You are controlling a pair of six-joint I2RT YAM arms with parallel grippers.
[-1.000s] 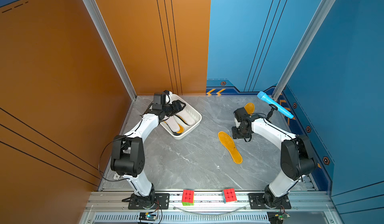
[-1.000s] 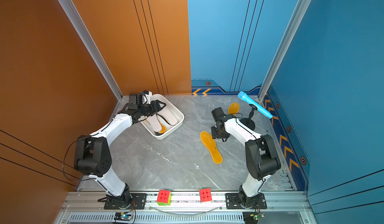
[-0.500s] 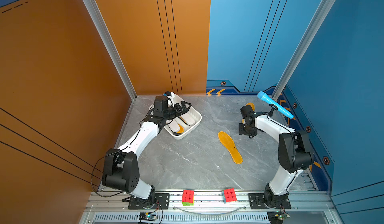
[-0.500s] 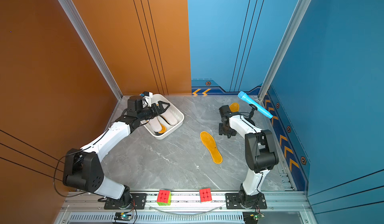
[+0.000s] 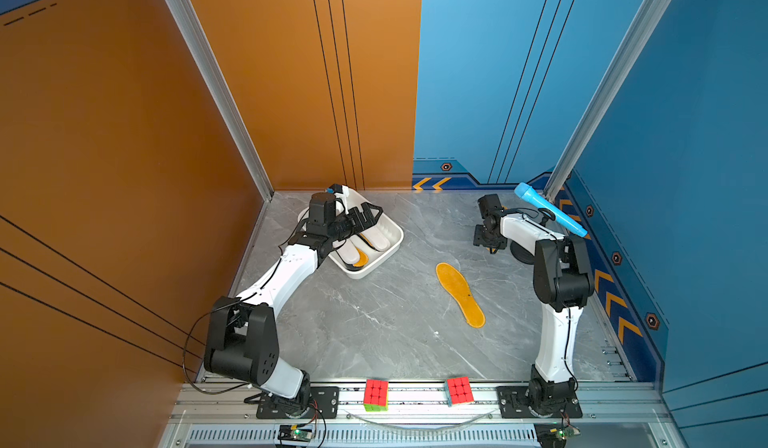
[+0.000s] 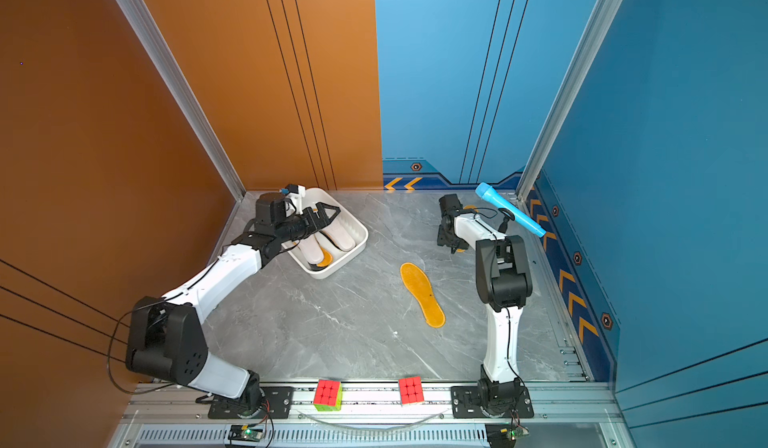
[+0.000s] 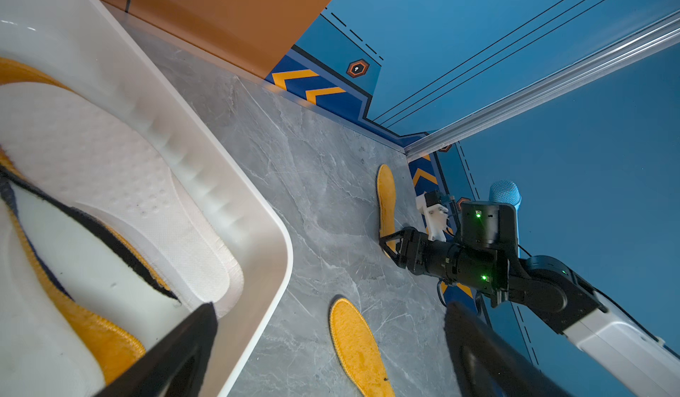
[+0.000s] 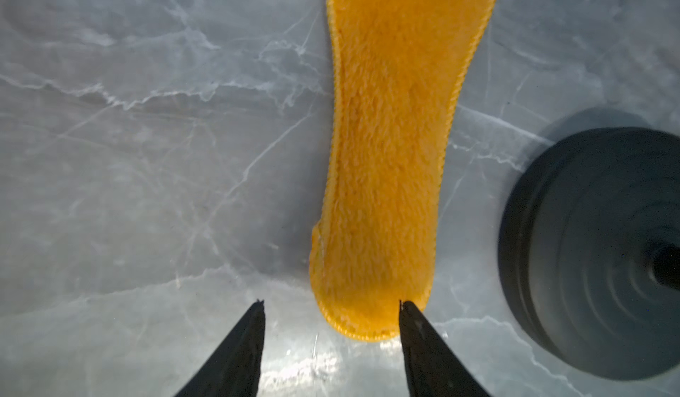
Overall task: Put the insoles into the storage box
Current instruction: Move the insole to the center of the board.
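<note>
Right claw (image 8: 331, 303) hangs half open and empty, one tip by the heel of an orange insole (image 8: 386, 137) flat on the grey table (image 8: 147, 156) (near a black round stand (image 8: 588, 248)). It looks light, soft and floppy, so pinch the heel edge and expect droop. The white box (image 5: 376, 264), well apart, holds other insoles (image 7: 110, 156).

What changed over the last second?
Left pincer opened wide above the storage box. Right pincer moved toward the far wall, now poised open at the end of the far orange insole. The storage box, middle orange insole and cubes stayed put.
</note>
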